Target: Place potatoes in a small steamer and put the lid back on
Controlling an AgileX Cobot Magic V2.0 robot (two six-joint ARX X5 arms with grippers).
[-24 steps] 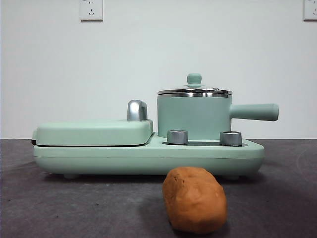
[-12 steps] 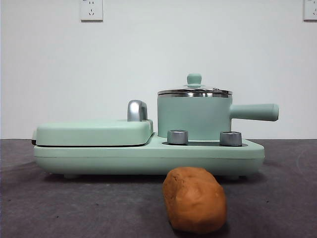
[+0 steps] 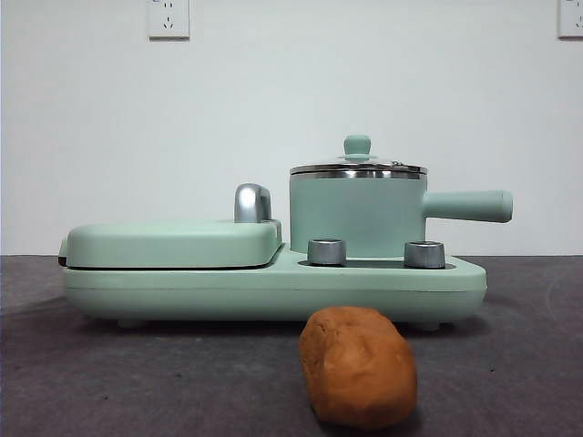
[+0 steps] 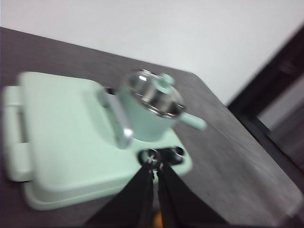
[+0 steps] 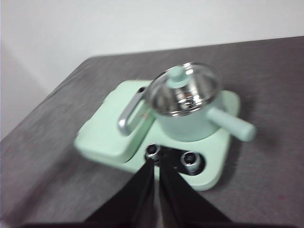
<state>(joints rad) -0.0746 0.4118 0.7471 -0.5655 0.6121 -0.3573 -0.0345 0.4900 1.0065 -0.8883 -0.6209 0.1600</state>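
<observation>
You are looking at a dark grey bench (image 3: 510, 382) that is carrying two things directly. A mint-green cooking base (image 3: 273, 289) is sitting on small feet across the middle of the bench, running parallel to its far edge. An orange-brown potato (image 3: 358, 366) is lying on the bench near its front edge, just in front of the base and apart from it.

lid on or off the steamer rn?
On. The lid sits flat on the small steamer rim, knob up; both wrist views show it covering the pot. The potato lies on the table.
</observation>
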